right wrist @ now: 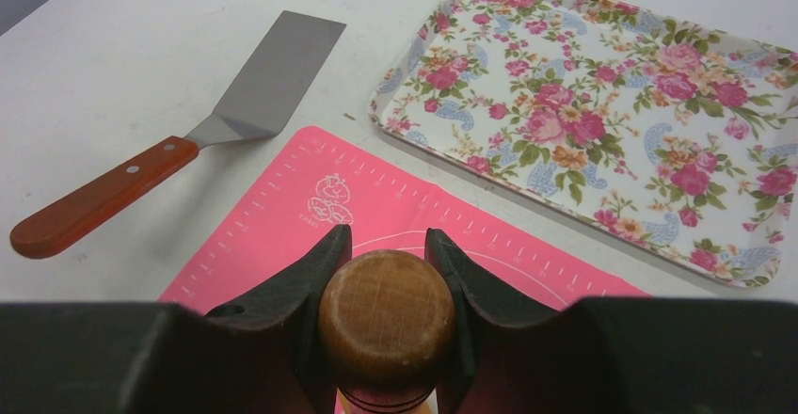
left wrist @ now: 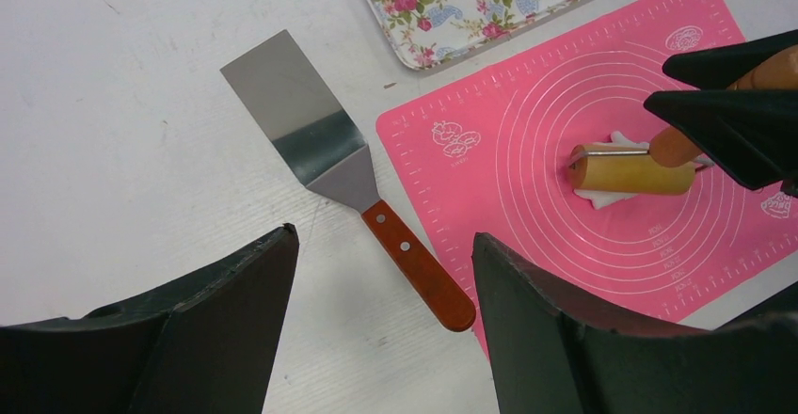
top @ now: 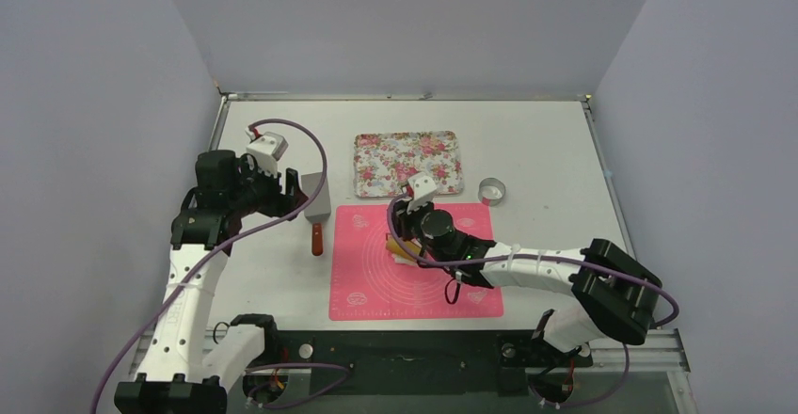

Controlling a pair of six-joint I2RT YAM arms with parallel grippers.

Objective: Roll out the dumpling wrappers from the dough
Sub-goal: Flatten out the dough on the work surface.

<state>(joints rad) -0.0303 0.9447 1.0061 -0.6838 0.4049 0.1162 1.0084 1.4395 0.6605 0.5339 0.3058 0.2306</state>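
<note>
Top external view: my right gripper (top: 411, 235) is pinched on one handle of the short wooden rolling pin (top: 395, 245), left of centre on the pink silicone mat (top: 376, 292). The left gripper (top: 292, 193) hangs over the steel spatula with the red-brown wooden handle (top: 317, 235), on bare white table (top: 546, 141) just left of the mat. The floral rectangular tray (top: 405, 162) nearly meets the mat's upper edge, and the small metal ring cutter (top: 492, 191) stands at its upper right corner.

Left wrist view: the left gripper (left wrist: 384, 245) is spread wide around nothing, with the spatula (left wrist: 311, 132) lying below it. At the right of the frame, the soft white dough (left wrist: 602, 198) peeks out from under the rolling pin (left wrist: 629, 171), small and ragged-edged. I see no round wrappers.

Right wrist view: the fingers (right wrist: 311, 282) clamp the pin's round handle end (right wrist: 386, 315); the dough is hidden beneath.

My worry is the one-ended hold. The pin may tilt and leave the sheet thicker on one side, or the dough may stick and wrap around the roller. A hard push could also drag the loose mat toward the tray (right wrist: 602, 103). The lower half and right side of the mat offer the most room. Upward and leftward strokes look tighter.
</note>
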